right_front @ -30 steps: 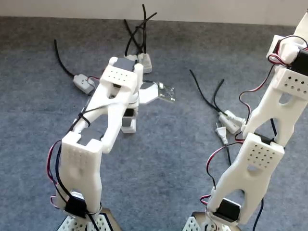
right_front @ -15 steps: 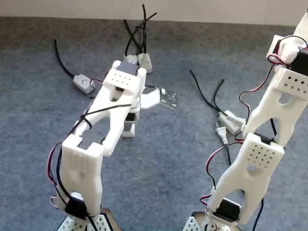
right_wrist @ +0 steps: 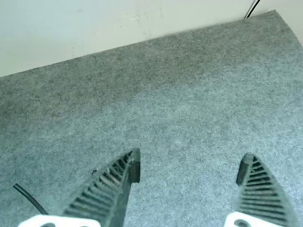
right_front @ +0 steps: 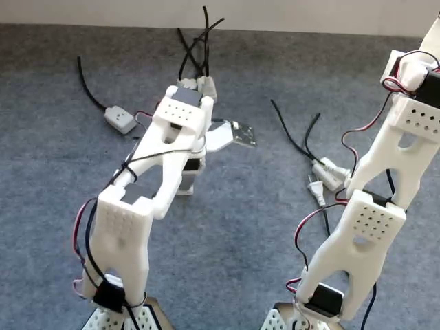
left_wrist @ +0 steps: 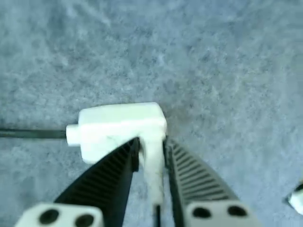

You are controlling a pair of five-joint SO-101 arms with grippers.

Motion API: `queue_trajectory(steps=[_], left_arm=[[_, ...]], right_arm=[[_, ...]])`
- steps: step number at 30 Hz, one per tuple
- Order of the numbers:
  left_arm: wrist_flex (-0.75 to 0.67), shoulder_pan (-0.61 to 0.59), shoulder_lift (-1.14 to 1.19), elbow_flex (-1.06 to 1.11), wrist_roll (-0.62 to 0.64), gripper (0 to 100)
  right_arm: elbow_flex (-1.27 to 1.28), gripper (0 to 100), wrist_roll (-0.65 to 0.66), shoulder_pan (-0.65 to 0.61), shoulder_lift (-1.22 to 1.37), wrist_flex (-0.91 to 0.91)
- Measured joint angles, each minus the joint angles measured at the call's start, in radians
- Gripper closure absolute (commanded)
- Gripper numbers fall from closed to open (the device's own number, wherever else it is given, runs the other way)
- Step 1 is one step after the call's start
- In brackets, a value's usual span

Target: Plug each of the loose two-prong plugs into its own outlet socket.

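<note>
In the left wrist view my left gripper (left_wrist: 151, 142) is opening around a white plug (left_wrist: 118, 125) whose black cable runs off sideways, just over the grey carpet. The high view has that gripper (right_front: 236, 134) at mid table, in front of a white socket block (right_front: 209, 86) at the back. A second grey socket block (right_front: 120, 119) lies further left. Beside the right arm (right_front: 405, 130) lie a loose two-prong plug (right_front: 315, 187) and a white connector (right_front: 328, 170). My right gripper (right_wrist: 189, 165) hangs open above bare carpet, holding nothing.
Black cables (right_front: 196, 41) fan out behind the back socket block, and more cables (right_front: 295, 141) trail toward the loose plug. A pale wall (right_wrist: 118, 23) meets the carpet past the right gripper. Both arm bases stand at the near edge.
The left arm has moved down and slightly right, bringing its gripper to the carpet. The right arm has stayed still.
</note>
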Motion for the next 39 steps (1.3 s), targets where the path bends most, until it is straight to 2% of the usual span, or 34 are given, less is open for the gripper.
queue_trajectory(steps=[3,8,15,21,24,26,34,36,39], left_arm=[[0.002,-0.002,-0.052,-0.003,0.055,78],[-0.006,-0.003,-0.158,0.011,0.068,74],[-0.006,-0.002,-0.301,0.011,0.068,73],[-0.046,-0.009,-0.327,0.011,0.104,73],[-0.080,-0.052,-0.301,0.011,0.250,73],[-0.109,-0.081,-0.264,0.011,0.391,73],[-0.132,-0.123,-0.172,0.012,1.106,73],[-0.143,-0.121,-0.172,0.012,1.217,73],[-0.149,-0.123,-0.172,0.012,1.284,73]], right_arm=[[0.000,67.6,0.000,0.000,0.000,0.000],[0.000,67.6,0.000,0.000,0.000,0.000],[0.000,67.6,0.000,0.000,0.000,0.000],[0.000,67.6,0.000,0.000,0.000,0.000],[0.000,67.6,0.000,0.002,0.000,0.000],[0.000,67.6,0.000,0.002,0.000,0.000],[0.000,67.6,0.000,0.002,0.000,0.000],[0.000,67.6,0.000,0.002,0.000,0.000],[0.000,67.6,0.000,0.002,0.000,0.000]])
